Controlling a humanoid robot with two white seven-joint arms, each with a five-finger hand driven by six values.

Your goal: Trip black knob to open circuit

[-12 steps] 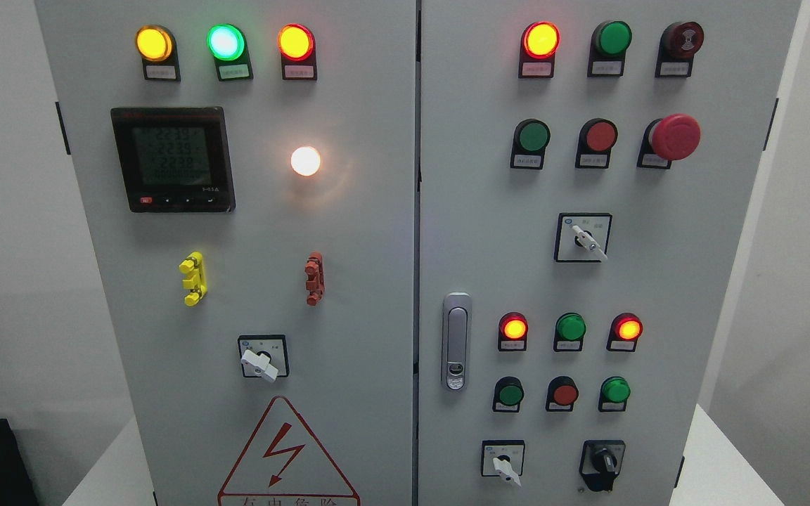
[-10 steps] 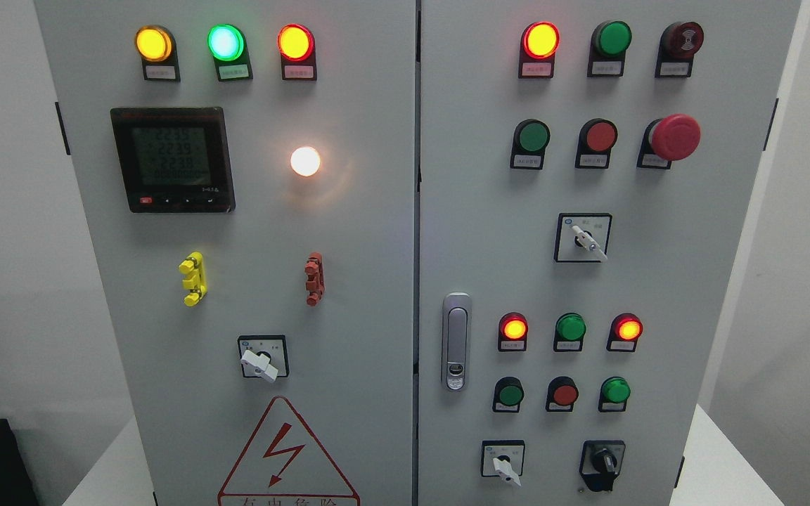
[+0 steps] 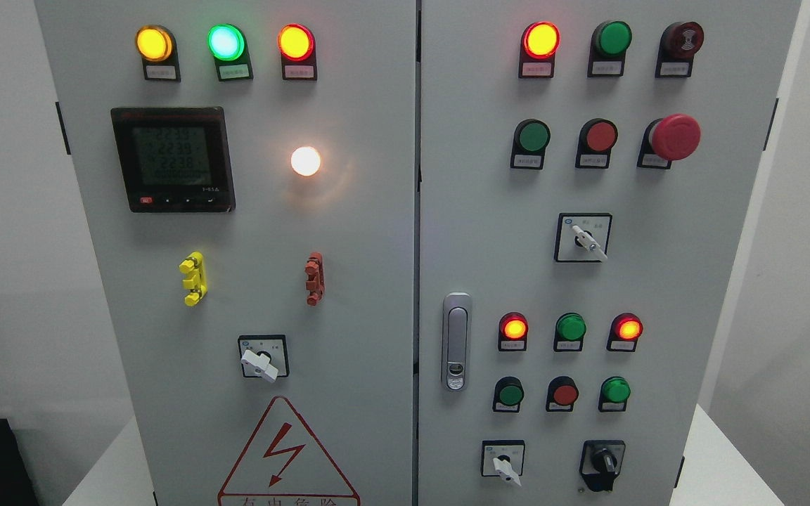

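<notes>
A grey electrical cabinet with two doors fills the head view. The black knob sits at the bottom right of the right door, its ridge standing roughly upright. Neither of my hands nor any arm shows in the picture.
The right door carries a red mushroom button, lit red lamps, green and red push buttons, white-handled selector switches and a silver door latch. The left door holds a digital meter, lit lamps and a warning triangle.
</notes>
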